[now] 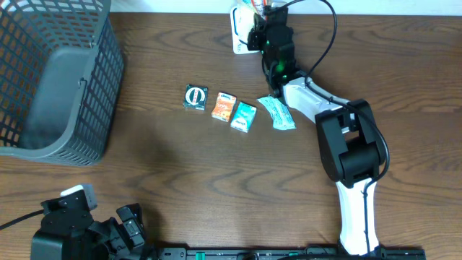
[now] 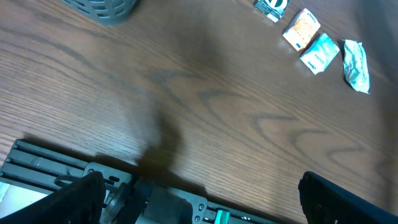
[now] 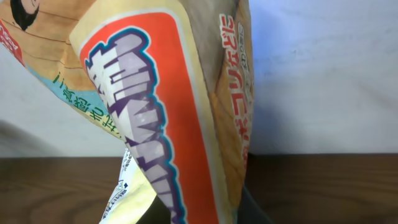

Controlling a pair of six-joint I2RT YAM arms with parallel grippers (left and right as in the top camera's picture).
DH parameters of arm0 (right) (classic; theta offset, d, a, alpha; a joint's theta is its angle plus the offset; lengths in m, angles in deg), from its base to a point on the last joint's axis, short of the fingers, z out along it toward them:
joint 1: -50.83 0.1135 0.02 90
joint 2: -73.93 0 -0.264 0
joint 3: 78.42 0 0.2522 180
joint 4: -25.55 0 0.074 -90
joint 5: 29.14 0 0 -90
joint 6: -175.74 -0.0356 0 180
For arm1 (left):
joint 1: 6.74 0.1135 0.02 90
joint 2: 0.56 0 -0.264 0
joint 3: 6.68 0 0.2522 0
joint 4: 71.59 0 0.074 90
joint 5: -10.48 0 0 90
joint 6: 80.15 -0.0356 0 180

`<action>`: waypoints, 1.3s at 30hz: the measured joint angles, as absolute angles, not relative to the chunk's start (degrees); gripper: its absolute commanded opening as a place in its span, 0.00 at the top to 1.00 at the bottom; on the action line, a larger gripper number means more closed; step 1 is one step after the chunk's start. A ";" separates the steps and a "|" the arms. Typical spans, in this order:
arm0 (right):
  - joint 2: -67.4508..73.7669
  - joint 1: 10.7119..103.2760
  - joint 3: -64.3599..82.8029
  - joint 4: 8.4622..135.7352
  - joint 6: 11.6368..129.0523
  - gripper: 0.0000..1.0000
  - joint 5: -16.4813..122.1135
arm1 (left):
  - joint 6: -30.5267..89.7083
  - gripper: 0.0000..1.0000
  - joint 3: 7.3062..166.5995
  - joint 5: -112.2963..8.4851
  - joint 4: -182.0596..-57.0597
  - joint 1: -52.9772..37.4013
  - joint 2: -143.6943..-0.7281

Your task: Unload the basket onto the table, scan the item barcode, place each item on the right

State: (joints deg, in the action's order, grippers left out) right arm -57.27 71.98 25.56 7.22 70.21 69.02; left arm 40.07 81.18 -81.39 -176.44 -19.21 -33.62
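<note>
The right claw (image 1: 266, 20) is shut tight on a snack bag (image 3: 155, 112) and holds it up off the counter (image 1: 216, 180), at the far edge, at about 12 to 1 o'clock seen from above. I think this is the showing step - the bag is lifted to get its barcode read. A white thing (image 1: 240, 32) stands just beside the claw at its 9 o'clock; it may be the scanner, but I cannot tell. In the right wrist view the bag fills about half of the picture. Its long side runs from about 11 o'clock down to 5 o'clock, a bit tilted, and the big orange stripe with letters faces the camera. A little white label (image 3: 121, 180) peeks out at the bottom edge, at about 7 o'clock, too small to read. No barcode shows, so the next move likely needs a slow turn of the bag until the stripes face the scanner - with no squashing or dropping. The left claw (image 2: 205, 199) is wide open and holds nothing, down at 7 o'clock. Four small packets (image 1: 224, 105) lie in a row in the middle, well apart from the basket (image 1: 101, 94) at 9 to 10 o'clock.
</note>
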 measured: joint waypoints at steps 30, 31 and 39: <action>-42.91 37.68 26.26 62.60 93.14 0.01 71.80 | 40.07 0.02 81.10 -81.39 -176.44 -19.21 -33.62; -43.74 36.83 26.24 63.52 93.34 0.01 73.31 | 40.09 0.03 81.10 -81.39 -176.44 -19.21 -33.62; -43.63 35.63 26.24 68.35 93.80 0.10 77.92 | 40.07 0.02 81.10 -81.37 -176.42 -19.21 -33.62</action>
